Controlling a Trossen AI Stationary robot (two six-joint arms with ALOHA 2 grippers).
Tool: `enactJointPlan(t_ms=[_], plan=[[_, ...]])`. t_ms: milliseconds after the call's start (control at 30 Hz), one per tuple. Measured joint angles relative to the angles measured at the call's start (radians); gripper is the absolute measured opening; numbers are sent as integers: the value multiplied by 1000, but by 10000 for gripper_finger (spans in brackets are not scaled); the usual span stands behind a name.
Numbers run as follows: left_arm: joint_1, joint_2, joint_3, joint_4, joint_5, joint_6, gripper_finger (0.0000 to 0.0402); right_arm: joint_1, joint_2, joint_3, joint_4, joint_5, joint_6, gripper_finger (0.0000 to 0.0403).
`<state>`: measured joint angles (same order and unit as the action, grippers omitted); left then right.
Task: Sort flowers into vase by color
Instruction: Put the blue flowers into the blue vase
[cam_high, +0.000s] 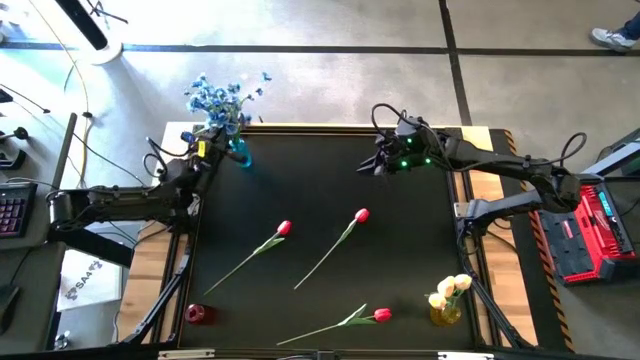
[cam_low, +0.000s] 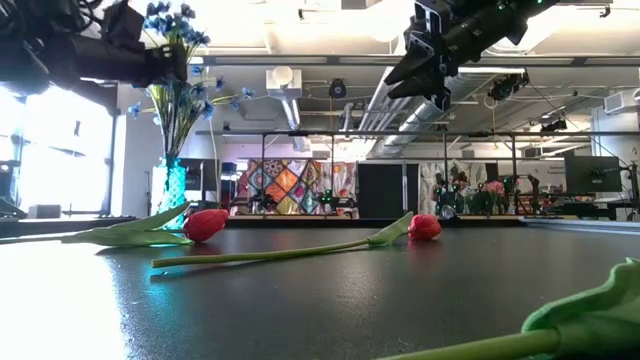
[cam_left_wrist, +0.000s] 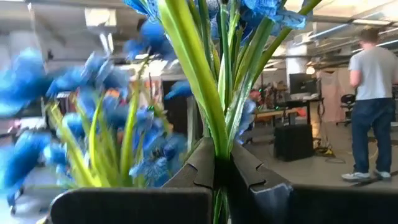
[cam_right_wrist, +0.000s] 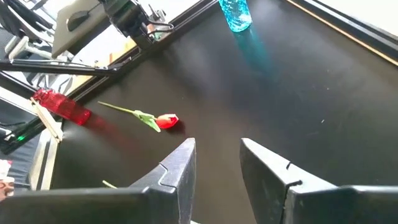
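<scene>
Left gripper (cam_left_wrist: 214, 163), at ten o'clock, pinches a bushy blue flower spray's green stem (cam_left_wrist: 193, 74); right gripper (cam_high: 381, 160), at one o'clock, spread, empty.

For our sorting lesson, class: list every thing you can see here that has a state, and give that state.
Left claw: shut on blue spray stem.
Right claw: open, empty, above the table.
Blue vase: upright, holds blue sprays.
Yellow vase: upright, holds yellow tulips.
Red vase: upright, empty.
Red tulips: three, lying loose on the table.
</scene>
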<state>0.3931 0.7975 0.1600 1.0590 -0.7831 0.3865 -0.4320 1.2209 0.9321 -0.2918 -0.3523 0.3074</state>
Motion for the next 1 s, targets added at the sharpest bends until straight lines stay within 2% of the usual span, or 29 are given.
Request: enactJointPlan(t_ms=[133,400,700,800,1000], plan=[[0,7,1,-57,-72,-59,0,0,0,0,-16,0,-3,114],[-2,5,5,-152,-100,-97,0,0,0,0,-18,0,-38,114],[-1,9,-1,-420,-134,-295,0,0,0,0,-3,4,-46,114],[-2,7,0,-407,-130,-338,0,0,0,0,10,4,-34,114],[-9,8,9,-341,-143,-299,0,0,0,0,29,2,-20,114]])
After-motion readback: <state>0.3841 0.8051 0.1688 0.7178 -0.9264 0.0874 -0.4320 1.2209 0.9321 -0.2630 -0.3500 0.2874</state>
